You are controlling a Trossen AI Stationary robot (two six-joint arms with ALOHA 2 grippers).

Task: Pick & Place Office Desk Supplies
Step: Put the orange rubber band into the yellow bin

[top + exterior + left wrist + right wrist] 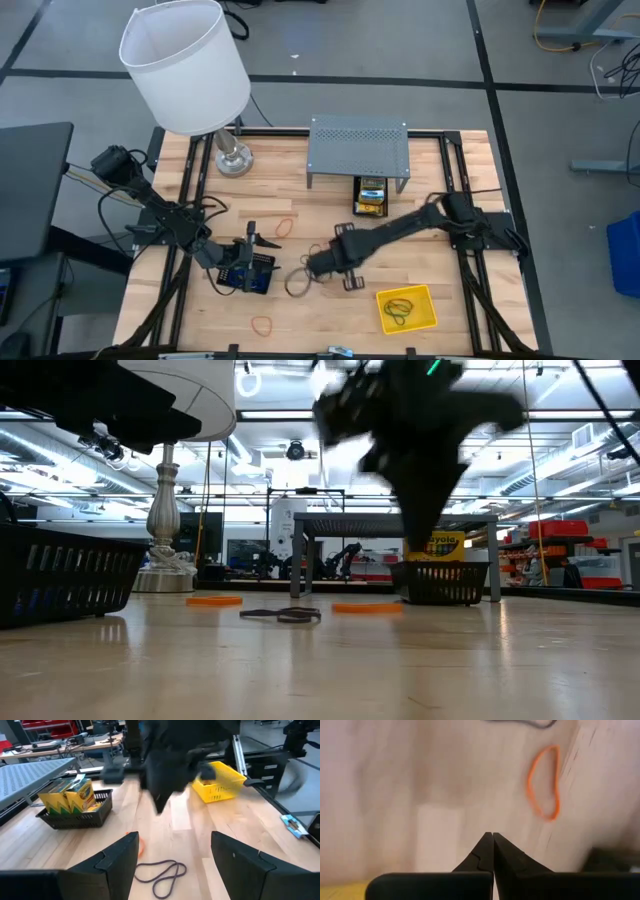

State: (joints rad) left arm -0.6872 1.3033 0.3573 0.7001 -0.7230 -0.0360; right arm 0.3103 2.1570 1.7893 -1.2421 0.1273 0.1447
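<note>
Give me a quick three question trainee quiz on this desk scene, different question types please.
1. True or false: the right gripper is shut with nothing between its fingers.
2. What lies in the yellow plastic tray? A) crayon boxes B) green rubber-band loops C) nothing
3. Fill in: the yellow-and-green crayon boxes sit in a black mesh ____.

Key: 1 true; 2 B; 3 tray.

Between the left pincer's (170,865) spread fingers lies a purple rubber band (160,872); beyond, crayon boxes (67,795) in a black mesh tray (75,816).
</note>
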